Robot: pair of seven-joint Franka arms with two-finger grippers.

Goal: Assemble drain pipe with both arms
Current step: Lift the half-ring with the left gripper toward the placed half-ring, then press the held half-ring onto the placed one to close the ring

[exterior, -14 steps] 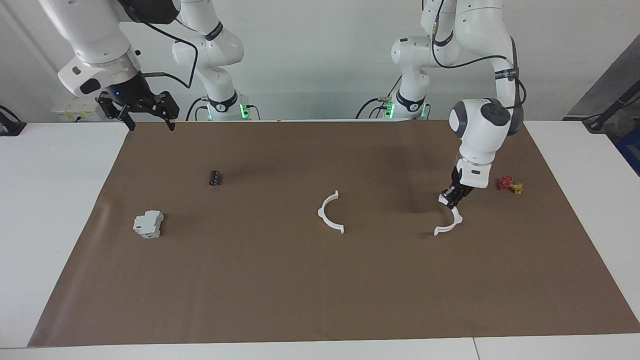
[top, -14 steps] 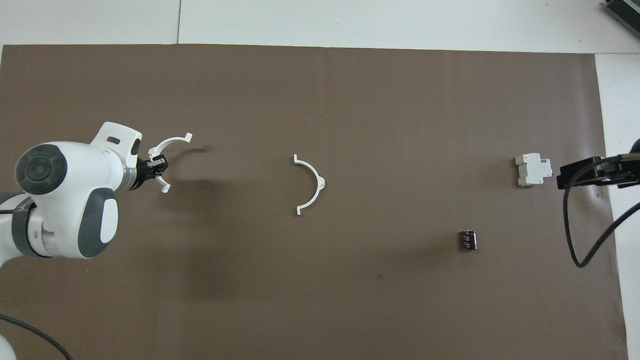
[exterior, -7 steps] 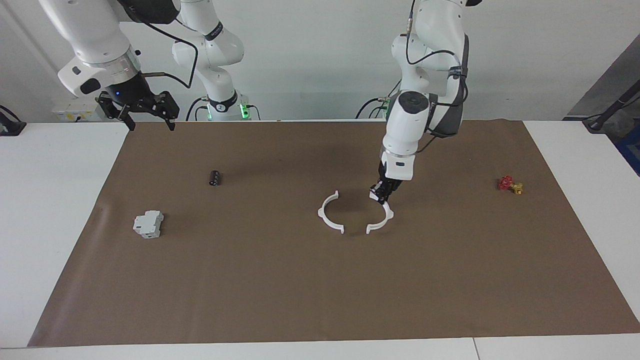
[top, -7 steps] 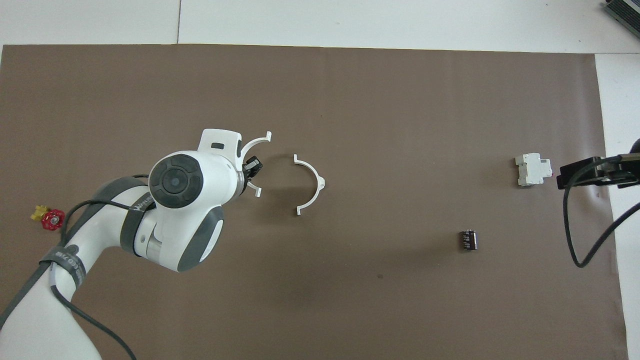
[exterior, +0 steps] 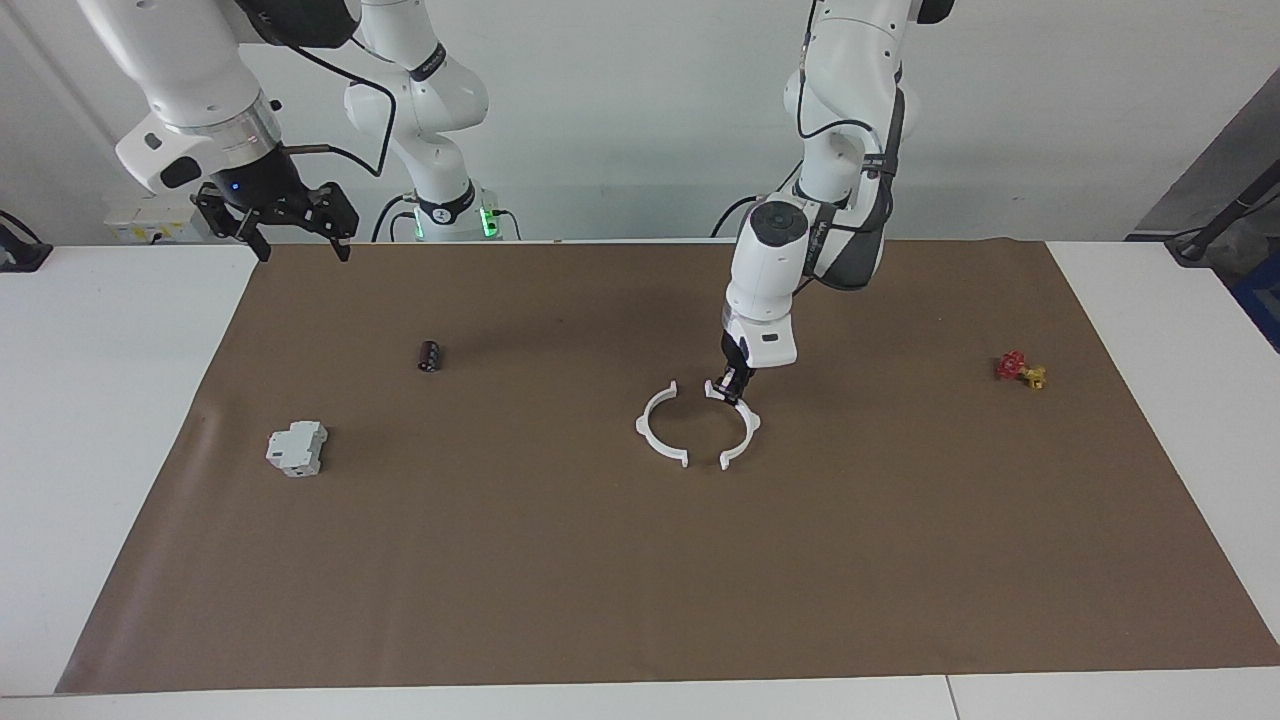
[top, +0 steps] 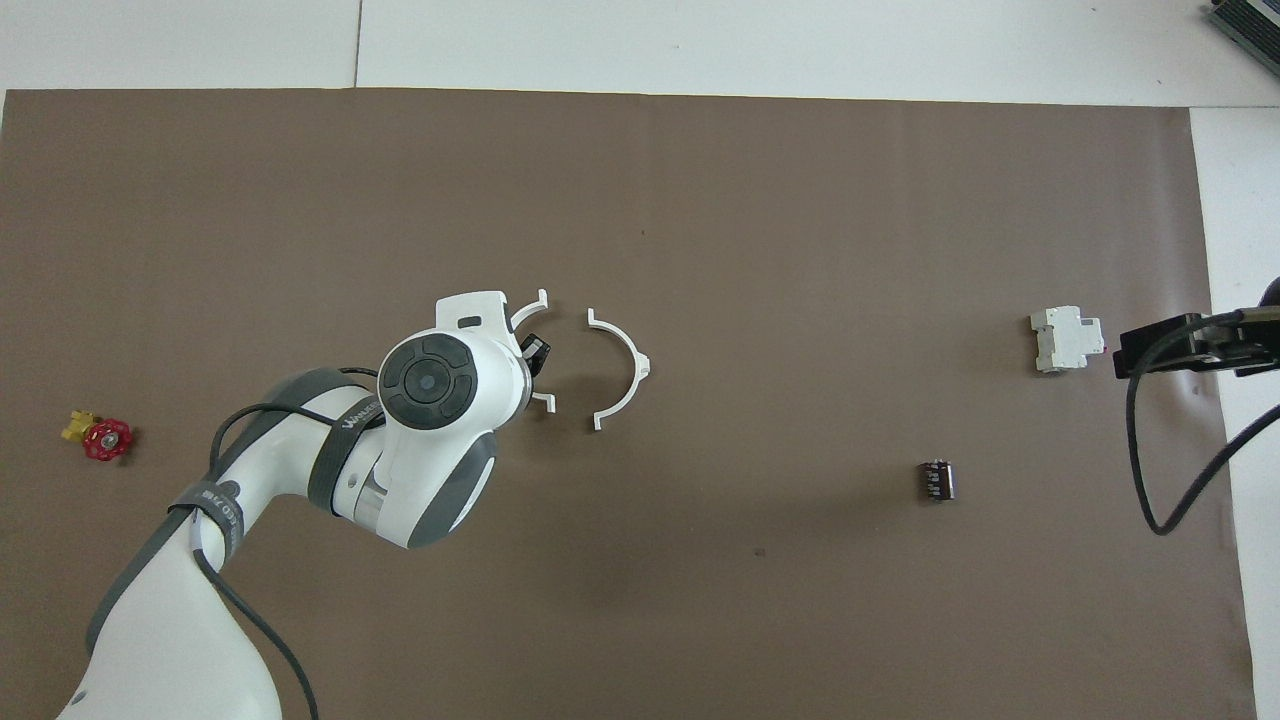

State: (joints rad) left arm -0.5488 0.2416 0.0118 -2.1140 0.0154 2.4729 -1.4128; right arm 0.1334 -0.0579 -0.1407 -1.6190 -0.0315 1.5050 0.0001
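The drain pipe is in two white half-rings. One half-ring (exterior: 641,432) (top: 633,360) lies on the brown mat in the middle of the table. My left gripper (exterior: 733,385) (top: 535,350) is shut on the upper end of the other half-ring (exterior: 754,424) (top: 527,306). It holds that piece low, beside the lying one. The two open sides face each other, with a small gap between their ends. I cannot tell if the held piece touches the mat. My right gripper (exterior: 303,252) (top: 1185,345) waits open and raised over the mat's edge at the right arm's end.
A grey boxy block (exterior: 297,448) (top: 1066,340) and a small dark cylinder (exterior: 429,356) (top: 937,480) lie toward the right arm's end. A red-and-yellow valve piece (exterior: 1020,370) (top: 98,437) lies toward the left arm's end. The brown mat (exterior: 640,600) covers most of the table.
My left gripper carried its half-ring from the left arm's end, near the valve piece, to the middle beside the lying half-ring. The right arm stayed still.
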